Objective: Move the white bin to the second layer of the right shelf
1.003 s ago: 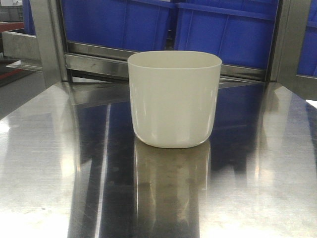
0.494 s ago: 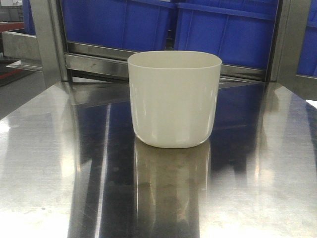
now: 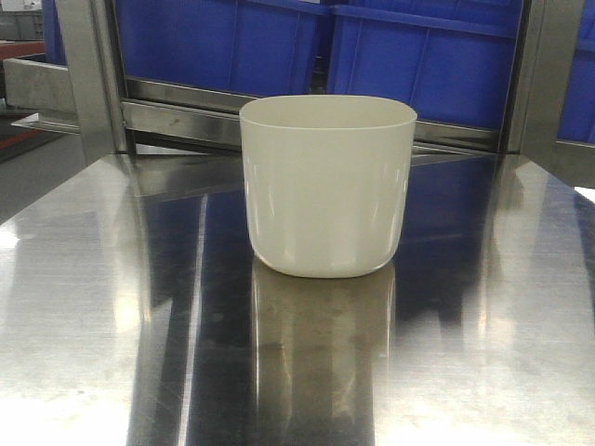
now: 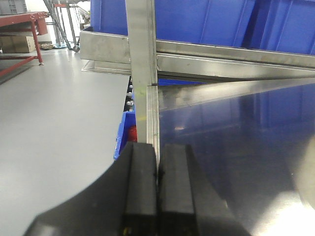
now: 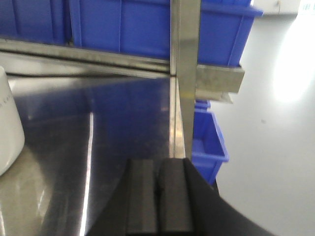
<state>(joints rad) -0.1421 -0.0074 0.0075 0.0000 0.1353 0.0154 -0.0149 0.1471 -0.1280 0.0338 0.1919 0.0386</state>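
Bin upright, centred | L gripper, R gripper pressed together at table edges

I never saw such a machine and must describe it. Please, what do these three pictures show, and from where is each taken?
It is a robot with two arms. One picture looks forward from its front: a white bin stands upright on a shiny steel table, with blue crates on a rack behind. The other two come from cameras on the wrists. Each shows its own black gripper at the bottom: the left gripper at the table's left edge, the right gripper at its right edge. Both are shut, hold nothing and do not touch the bin.
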